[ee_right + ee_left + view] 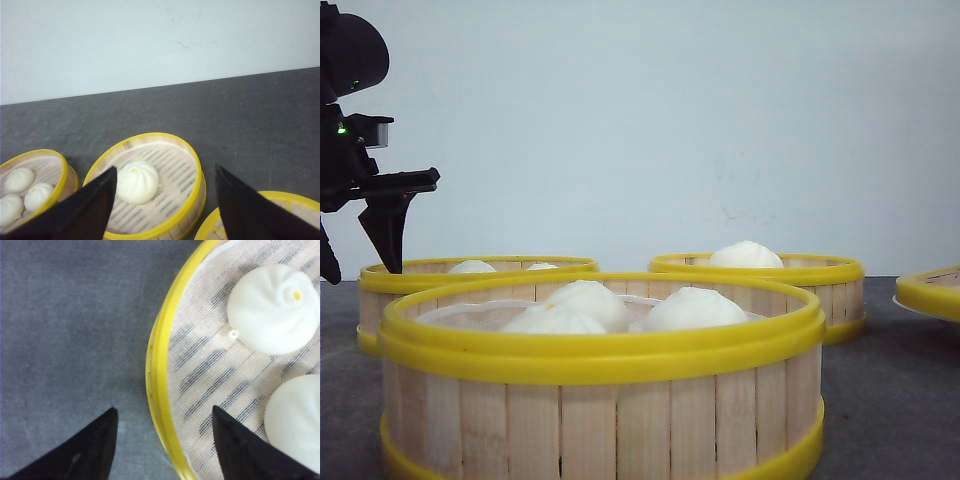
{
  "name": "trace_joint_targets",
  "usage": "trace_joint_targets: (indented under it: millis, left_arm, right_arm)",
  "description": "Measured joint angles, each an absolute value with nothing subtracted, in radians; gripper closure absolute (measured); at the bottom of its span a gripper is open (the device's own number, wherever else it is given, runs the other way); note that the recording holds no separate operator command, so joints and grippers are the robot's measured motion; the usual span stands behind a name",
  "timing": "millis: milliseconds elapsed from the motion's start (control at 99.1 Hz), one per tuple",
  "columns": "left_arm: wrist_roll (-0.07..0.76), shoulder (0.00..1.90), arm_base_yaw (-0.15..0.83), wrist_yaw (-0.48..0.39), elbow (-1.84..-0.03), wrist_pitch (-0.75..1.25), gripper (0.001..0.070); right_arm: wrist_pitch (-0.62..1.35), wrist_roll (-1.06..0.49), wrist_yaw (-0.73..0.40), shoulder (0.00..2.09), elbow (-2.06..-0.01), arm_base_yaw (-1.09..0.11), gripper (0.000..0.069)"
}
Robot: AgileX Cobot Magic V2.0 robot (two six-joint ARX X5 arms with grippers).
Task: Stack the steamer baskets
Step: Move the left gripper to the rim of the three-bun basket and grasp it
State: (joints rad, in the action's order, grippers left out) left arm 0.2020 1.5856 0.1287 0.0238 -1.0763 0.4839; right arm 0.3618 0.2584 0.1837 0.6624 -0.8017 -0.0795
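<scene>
Closest to the front camera stands a steamer basket on the dark grey table, its pale slat wall filling the lower part of the view between thick yellow bands. Inside it lie three white buns on a pale liner.

Behind it to the left sits a second basket with two buns just showing above the rim. The left gripper hangs over the left edge of this basket, its black fingers spread apart. In the left wrist view the fingers straddle the yellow rim: one tip is over the bare table outside, the other over the cloth liner inside. They hold nothing, and whether they touch the rim cannot be told. Two buns rest on that liner.

Behind and to the right stands a third basket, apart from the others, holding a single bun. At the far right edge a fourth basket is only partly in view.

The right gripper does not show in the front view. Its own camera shows its two dark fingers wide apart and empty, raised above the table, looking down on the single-bun basket with further baskets at either side. A plain pale wall closes the scene behind the table.
</scene>
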Motion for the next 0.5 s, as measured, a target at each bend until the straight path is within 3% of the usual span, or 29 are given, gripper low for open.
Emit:
trace_joint_targets:
  millis: [363, 505]
  left_arm:
    - [0.202, 1.66, 0.129, 0.023, -1.077, 0.495, 0.0363]
    - [0.202, 1.661, 0.133, 0.019, -1.077, 0.482, 0.0483]
  right_arm:
    - [0.402, 0.258, 0.156, 0.663, -0.802, -0.08, 0.0306]
    - [0.413, 0.258, 0.156, 0.67, -0.802, -0.08, 0.0306]
